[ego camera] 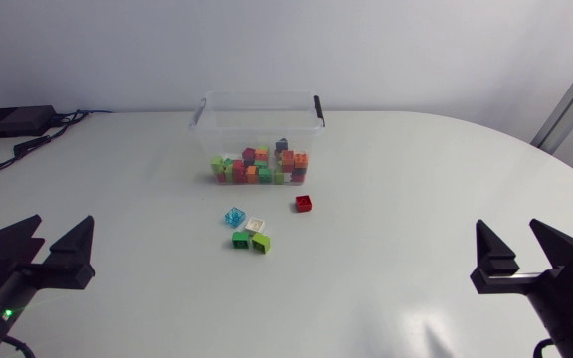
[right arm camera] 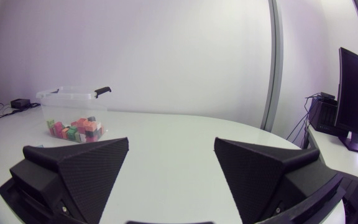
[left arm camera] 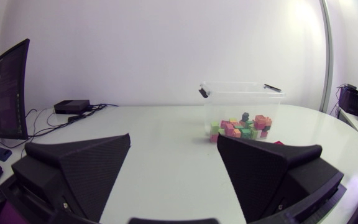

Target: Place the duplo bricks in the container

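Observation:
A clear plastic container (ego camera: 257,124) with black handles stands at the back middle of the white table and holds several coloured duplo bricks. In front of it lie loose bricks: a red one (ego camera: 304,203), a clear blue one (ego camera: 233,216), a white one (ego camera: 256,225), a dark green one (ego camera: 240,239) and a lime one (ego camera: 261,243). My left gripper (ego camera: 63,229) is open and empty near the front left, far from them. My right gripper (ego camera: 510,231) is open and empty at the front right. Each wrist view looks across the table to the container (left arm camera: 241,106) (right arm camera: 73,109), past open fingers (left arm camera: 79,168) (right arm camera: 73,171).
A black box (ego camera: 13,121) with cables lies at the back left of the table. The table's rounded edge curves along the right side (ego camera: 565,174). Bare tabletop lies between both grippers and the loose bricks.

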Robot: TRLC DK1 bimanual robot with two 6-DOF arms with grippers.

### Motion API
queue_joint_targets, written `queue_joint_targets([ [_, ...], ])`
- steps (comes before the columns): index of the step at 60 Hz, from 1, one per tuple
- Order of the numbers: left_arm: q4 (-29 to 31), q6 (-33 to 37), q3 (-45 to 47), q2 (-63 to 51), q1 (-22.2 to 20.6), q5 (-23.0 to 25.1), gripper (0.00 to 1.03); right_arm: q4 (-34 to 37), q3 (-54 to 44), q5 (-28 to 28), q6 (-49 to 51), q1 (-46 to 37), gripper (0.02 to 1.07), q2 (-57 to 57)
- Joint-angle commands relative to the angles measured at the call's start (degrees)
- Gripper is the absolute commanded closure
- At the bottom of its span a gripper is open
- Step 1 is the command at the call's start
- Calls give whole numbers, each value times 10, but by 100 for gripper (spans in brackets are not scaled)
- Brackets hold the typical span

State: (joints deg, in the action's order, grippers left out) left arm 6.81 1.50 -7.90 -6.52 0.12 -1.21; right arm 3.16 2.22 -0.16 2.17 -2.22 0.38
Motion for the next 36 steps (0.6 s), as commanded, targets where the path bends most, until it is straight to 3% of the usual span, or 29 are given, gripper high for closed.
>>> queue_joint_targets([
  [1, 4, -4, -48, -53, -10, -2, 6, 8, 25, -1, 15, 4, 7, 17],
  [20, 5, -18, -121, -158, -43, -7, 8, 1, 88, -2, 20, 4, 7, 117],
  [36, 37, -26, -197, -290, -118, -47, 8, -3, 143, -9, 19, 6, 7, 241],
])
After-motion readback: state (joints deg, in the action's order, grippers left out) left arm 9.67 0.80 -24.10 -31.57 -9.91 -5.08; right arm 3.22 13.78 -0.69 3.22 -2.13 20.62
